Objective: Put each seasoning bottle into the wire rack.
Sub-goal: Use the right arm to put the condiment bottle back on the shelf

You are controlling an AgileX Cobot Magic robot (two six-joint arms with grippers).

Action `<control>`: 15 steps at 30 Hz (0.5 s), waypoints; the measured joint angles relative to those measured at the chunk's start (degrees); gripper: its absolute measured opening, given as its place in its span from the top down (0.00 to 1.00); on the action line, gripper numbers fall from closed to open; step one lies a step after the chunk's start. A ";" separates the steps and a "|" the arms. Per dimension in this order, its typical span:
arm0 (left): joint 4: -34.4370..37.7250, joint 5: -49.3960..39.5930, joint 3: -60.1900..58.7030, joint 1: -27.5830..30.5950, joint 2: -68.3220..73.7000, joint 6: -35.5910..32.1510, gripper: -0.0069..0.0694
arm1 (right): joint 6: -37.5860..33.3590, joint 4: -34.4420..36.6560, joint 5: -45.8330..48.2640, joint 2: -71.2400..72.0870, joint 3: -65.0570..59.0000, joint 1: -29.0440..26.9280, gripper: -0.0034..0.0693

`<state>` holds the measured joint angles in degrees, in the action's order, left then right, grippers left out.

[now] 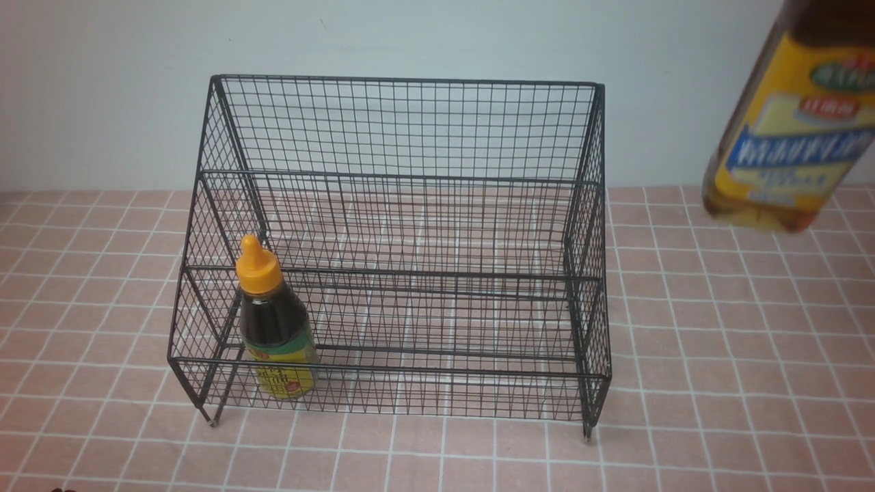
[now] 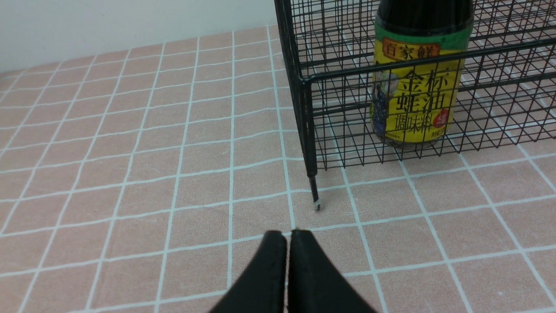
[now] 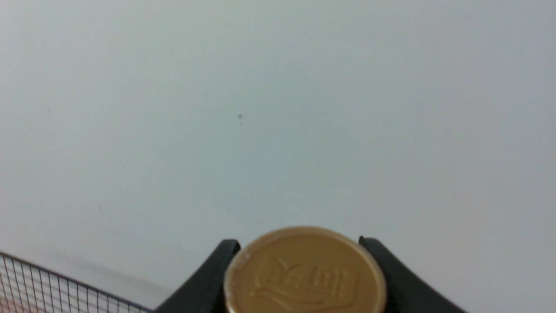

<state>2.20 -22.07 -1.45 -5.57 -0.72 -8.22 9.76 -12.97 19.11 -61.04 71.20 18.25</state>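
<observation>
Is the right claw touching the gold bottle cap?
Touching. The right wrist view shows the right claw pinching the gold cap, one black finger against each side, no gap.

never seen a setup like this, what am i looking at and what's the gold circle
This is a robot with two arms, each ending in jaws. The wide picture looks forward from between the arms: a wire rack stands on a pink tiled cloth, a small dark-sauce bottle upright in its lower tier. The other two come from wrist cameras. The left jaws are shut and empty, near the rack's leg. The gold circle is the cap of a tall amber bottle, gripped by the right jaws and hanging in midair beside the rack.
</observation>
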 joint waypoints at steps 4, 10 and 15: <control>0.00 0.00 0.00 0.00 0.00 0.00 0.92 | 0.00 0.32 -1.35 -4.07 3.75 2.47 0.52; 0.00 0.00 0.00 0.00 0.00 -0.06 0.92 | 0.51 0.29 -1.82 -13.72 10.38 8.66 0.52; 0.00 0.00 0.00 0.00 0.00 -0.06 0.92 | 0.97 0.84 -2.44 -19.67 15.74 9.57 0.52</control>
<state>2.20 -22.07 -1.45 -5.57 -0.72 -8.28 10.73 -12.13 16.66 -80.71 86.95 27.82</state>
